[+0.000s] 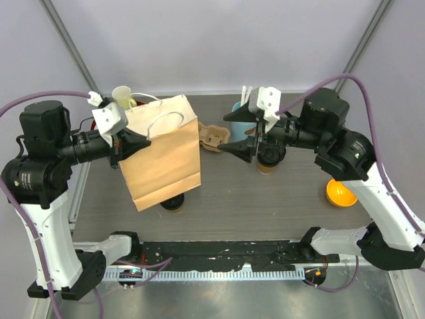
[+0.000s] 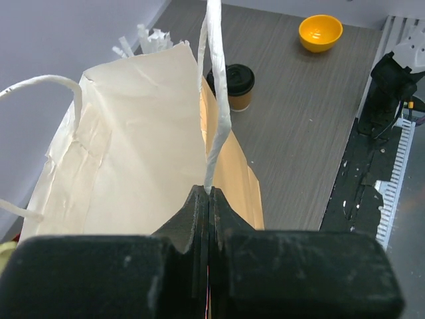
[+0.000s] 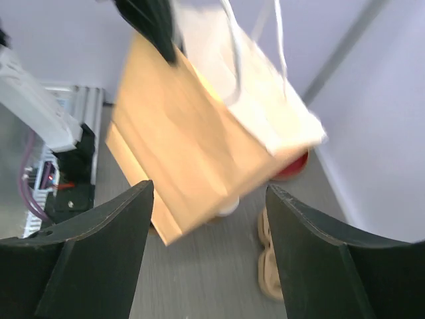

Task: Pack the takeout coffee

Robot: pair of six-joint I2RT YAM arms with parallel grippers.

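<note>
Barely make out one takeout coffee (image 1: 174, 204) behind bag (image 1: 163, 156), another cup (image 1: 269, 165) under open right end effector (image 3: 209, 189); handle (image 2: 219, 113) pinched in left end effector (image 2: 210, 196).

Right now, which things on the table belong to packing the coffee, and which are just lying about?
Job: paper bag, gripped by the left tool; lidded cup by the open right tool; second lidded cup at the bag's lower edge.
Lying about: orange bowl, cardboard carrier, lidless cup, blue cup.

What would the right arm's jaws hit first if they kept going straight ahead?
Most likely the brown paper bag with white handles, dead ahead of the right gripper; its distance is unclear.
</note>
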